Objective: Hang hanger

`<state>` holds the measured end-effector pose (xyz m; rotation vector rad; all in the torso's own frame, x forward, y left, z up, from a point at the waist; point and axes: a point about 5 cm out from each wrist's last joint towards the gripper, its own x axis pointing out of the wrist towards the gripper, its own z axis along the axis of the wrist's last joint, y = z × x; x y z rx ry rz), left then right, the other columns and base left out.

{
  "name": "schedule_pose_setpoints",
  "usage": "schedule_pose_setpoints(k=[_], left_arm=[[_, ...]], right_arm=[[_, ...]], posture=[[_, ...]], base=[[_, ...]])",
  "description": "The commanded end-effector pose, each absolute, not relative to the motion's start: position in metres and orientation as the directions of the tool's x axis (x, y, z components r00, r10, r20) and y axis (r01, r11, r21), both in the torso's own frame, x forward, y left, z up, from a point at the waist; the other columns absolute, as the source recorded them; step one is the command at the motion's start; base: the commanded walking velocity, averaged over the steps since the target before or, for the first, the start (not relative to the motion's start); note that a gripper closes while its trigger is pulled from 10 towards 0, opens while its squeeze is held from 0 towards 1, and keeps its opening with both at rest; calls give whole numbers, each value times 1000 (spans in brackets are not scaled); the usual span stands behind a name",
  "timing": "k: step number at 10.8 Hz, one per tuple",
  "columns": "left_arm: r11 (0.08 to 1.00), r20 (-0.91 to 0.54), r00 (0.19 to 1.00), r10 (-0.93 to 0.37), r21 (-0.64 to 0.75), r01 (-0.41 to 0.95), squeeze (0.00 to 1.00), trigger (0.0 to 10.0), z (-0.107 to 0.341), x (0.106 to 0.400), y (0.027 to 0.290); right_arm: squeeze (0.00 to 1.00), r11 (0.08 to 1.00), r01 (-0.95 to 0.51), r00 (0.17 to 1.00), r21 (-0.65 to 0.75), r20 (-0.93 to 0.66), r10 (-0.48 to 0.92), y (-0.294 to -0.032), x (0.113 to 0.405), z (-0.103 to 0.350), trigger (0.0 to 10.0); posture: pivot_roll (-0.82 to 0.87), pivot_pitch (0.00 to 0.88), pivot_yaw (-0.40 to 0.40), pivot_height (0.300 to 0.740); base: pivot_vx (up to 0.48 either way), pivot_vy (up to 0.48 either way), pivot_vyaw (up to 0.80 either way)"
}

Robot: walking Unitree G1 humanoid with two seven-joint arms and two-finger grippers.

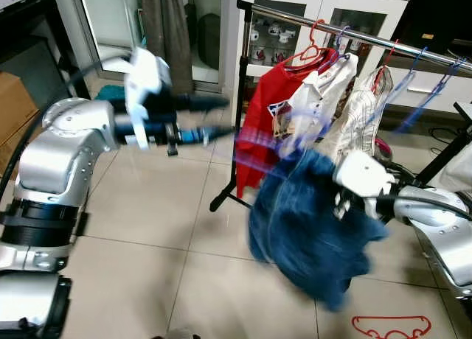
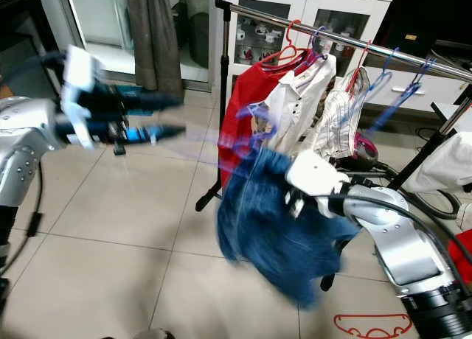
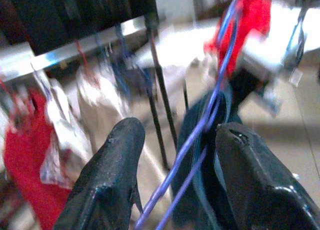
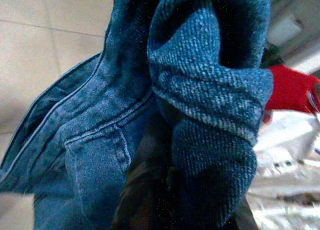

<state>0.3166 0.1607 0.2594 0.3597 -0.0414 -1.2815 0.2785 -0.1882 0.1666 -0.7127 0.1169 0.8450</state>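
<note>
1. Left eye view: left gripper (image 1: pixel 221 118) raised toward the rail (image 1: pixel 369 38), fingers spread. A purple hanger (image 1: pixel 276 151), motion-blurred, runs from its tips to the denim garment (image 1: pixel 310 221) hanging below the rail. Red shirt (image 1: pixel 265 125) and white shirt (image 1: pixel 321 103) already hang there.
2. Right eye view: right gripper (image 2: pixel 299 199) is buried in the denim; jaw state cannot be told.
3. Left wrist view: hanger wire (image 3: pixel 210 110) passes between the parted fingers (image 3: pixel 110 175); they stand clear on either side, not holding it.
4. Right wrist view: denim folds fill the frame.
5. Judgement: mid-fitting. Next move calls for grasping the hanger with the left gripper and finishing fitting it into the denim.
</note>
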Motion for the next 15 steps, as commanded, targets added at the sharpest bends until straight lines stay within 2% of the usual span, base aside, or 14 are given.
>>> schedule_pose_setpoints(k=[1,2,3,4,7,8,9,10,12,13,14,15], left_arm=[[223,-256,308,-916,311,924,1000,10000,254,321,163],[197,-314,291,-904,298,934,1000,10000,243,321,164],[158,-322,237,-917,252,955,671,10000,235,319,155],[152,-325,232,-917,252,956,0,10000,229,320,150],[98,-317,162,-935,208,973,0,10000,215,322,130],[96,-309,151,-939,185,978,0,4863,211,322,125],[85,-297,134,-946,173,981,0,1020,206,323,118],[68,-294,114,-949,160,985,0,0,203,322,114],[28,-336,75,-939,141,990,0,0,192,321,106],[7,-312,40,-949,107,994,0,392,192,319,103],[-6,-252,12,-968,71,997,0,4510,196,316,100],[6,-246,24,-969,73,997,0,10000,198,317,101]], right_arm=[[0,390,-720,650,-574,-360,670,-185,278,177,0],[0,322,-737,618,-594,-400,677,-185,274,177,0],[0,285,-748,600,-599,-428,676,-185,272,177,0],[0,265,-751,591,-604,-436,679,-183,271,176,0],[0,185,-773,544,-606,-485,685,-176,266,171,0],[0,173,-777,536,-606,-492,686,-173,265,169,0],[0,166,-778,529,-606,-490,693,-169,264,169,0],[0,158,-781,522,-604,-492,697,-166,263,168,0],[0,146,-782,511,-605,-490,707,-159,263,168,0],[0,144,-784,508,-604,-490,708,-158,263,168,0],[0,143,-787,505,-601,-493,709,-156,262,166,0],[0,143,-787,505,-600,-493,709,-156,262,166,0]], posture=[[41,0,-38,740],[39,0,-34,740],[39,0,-34,740],[38,0,-34,740],[37,0,-34,740],[35,0,-33,740],[32,0,-30,740],[30,0,-27,740],[28,0,-21,740],[26,0,-19,740],[22,0,-14,740],[22,0,-15,740]], base=[[0,0,0],[0,0,0],[0,0,0],[0,0,0],[0,0,0],[0,0,0],[0,0,0],[0,0,0],[0,0,0],[0,0,0],[0,0,0],[0,0,0]])
